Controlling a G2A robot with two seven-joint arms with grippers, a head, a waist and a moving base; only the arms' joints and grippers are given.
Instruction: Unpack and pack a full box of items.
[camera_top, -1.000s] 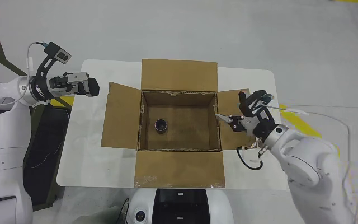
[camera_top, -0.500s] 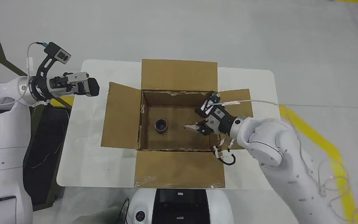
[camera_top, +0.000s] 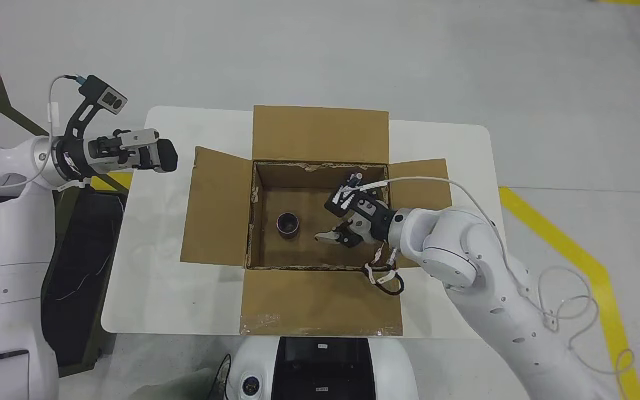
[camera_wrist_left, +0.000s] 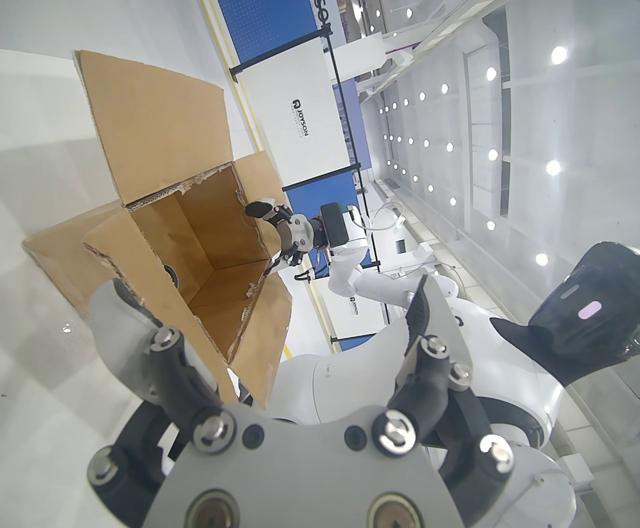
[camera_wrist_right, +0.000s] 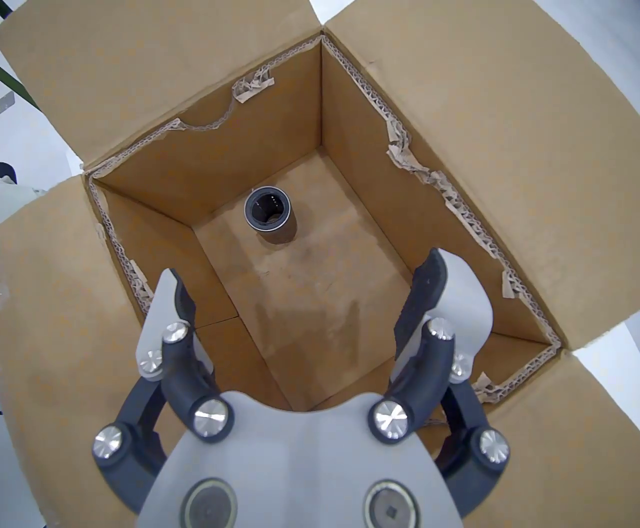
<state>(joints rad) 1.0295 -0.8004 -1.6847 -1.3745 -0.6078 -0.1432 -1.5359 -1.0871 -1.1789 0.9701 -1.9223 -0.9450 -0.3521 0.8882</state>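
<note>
A brown cardboard box (camera_top: 318, 135) sits in the middle of the top view on a white bench (camera_top: 450, 150). All four of its flaps are folded outward and lie flat. The torn corrugated edges of the box (camera_wrist_right: 450, 125) show along its rim in the right wrist view.

Inside, a small dark tube (camera_top: 288, 224) stands upright on the box floor, open end up, in the left half of the box as the top view shows it. It is near the left wall but not touching it. In the right wrist view the tube (camera_wrist_right: 267, 209) is alone on the bare cardboard floor.

The right hand (camera_top: 330, 222) is over the box opening, right of centre in the top view and well apart from the tube. Its fingers are spread wide with nothing between them (camera_wrist_right: 302, 265).

The left hand (camera_top: 168, 155) is at the upper left of the top view, above the bench's left edge and beside the box's left flap. Its fingers are also spread wide and it holds nothing (camera_wrist_left: 265, 285).
</note>
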